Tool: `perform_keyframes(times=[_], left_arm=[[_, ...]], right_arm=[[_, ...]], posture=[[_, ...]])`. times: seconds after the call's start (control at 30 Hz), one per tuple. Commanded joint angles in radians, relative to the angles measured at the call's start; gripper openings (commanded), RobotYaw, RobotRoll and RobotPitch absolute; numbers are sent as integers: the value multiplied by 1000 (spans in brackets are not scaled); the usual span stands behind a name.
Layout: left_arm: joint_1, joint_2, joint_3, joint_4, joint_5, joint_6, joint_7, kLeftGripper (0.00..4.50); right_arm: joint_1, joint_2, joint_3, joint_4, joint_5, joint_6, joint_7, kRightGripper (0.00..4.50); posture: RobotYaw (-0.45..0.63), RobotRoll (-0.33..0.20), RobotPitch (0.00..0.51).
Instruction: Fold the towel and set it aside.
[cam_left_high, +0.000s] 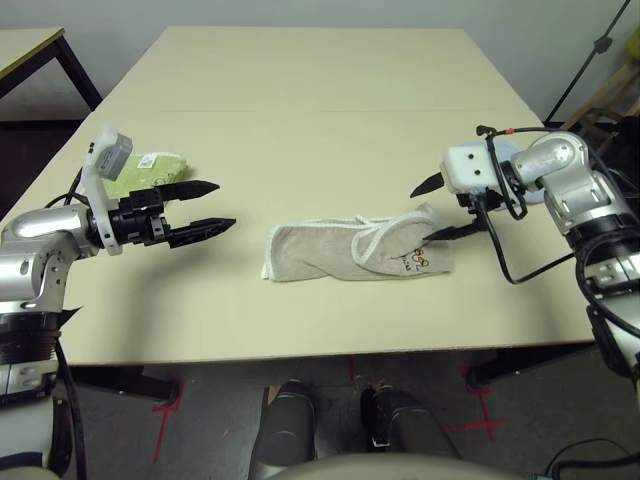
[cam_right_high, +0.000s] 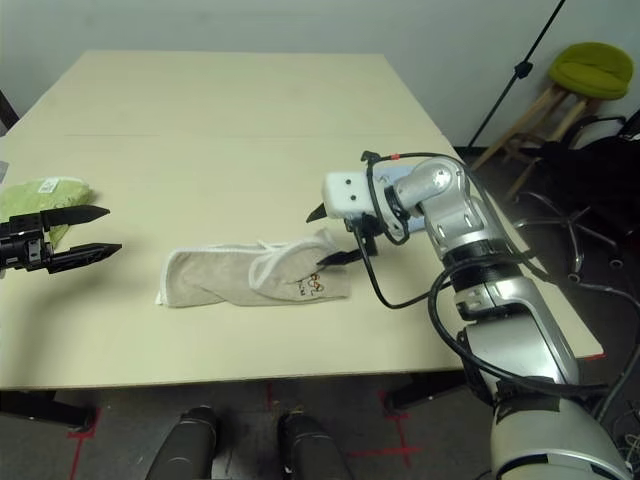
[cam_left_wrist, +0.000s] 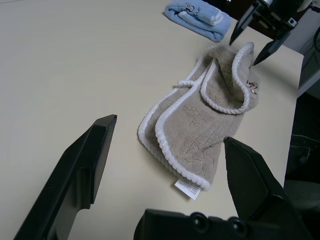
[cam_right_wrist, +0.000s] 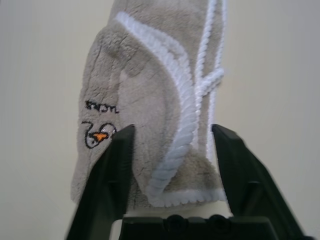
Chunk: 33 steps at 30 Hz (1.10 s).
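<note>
**Towel part-folded, right gripper closing in on its end**

Towel (cam_left_high: 360, 250) lies near the middle of the table (cam_left_high: 320, 90), a long rumpled strip running left to right, roughly doubled over, white edging curling across the top layer. Embroidered mark sits at its right end; white tag (cam_left_wrist: 190, 187) at the left end.

Right gripper (cam_right_wrist: 172, 150) is tipped down over the right end, fingers apart and straddling that end. Not clamped that I can see; whether the tips touch the cloth is hard to tell from here.

Left gripper (cam_left_high: 205, 208) hangs wide open and empty, well left of the towel, just beside the green cloth (cam_left_high: 150, 170) at the left edge. Light blue cloth (cam_left_wrist: 197, 17) is folded on the right side, beyond the towel.

Judgement: fold is untidy and unfinished. A neat final fold and setting aside remain.
</note>
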Motion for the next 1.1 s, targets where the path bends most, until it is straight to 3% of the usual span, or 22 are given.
perform_keyframes(times=[0.03,0.2,0.37,0.6,1.0,1.1], left_arm=[[9,9,12,-21,-4,7,2,4500],[17,8,17,-33,-10,12,8,4500],[21,10,19,-37,-12,15,9,4500],[28,8,21,-49,-18,19,15,4500],[34,4,30,-65,-25,32,27,4500],[31,2,26,-63,-24,33,25,4500]], right_arm=[[-22,4,17,17,-21,-19,34,1735],[-49,15,40,38,-34,-74,48,28],[-114,40,82,85,-22,-174,48,28],[-181,126,98,275,-119,-448,-1,28],[-218,198,106,501,-306,-711,-353,28],[-208,206,95,519,-306,-721,-380,694]], posture=[[192,0,127],[195,0,127],[197,0,127],[205,0,130],[203,0,132],[201,0,133]])
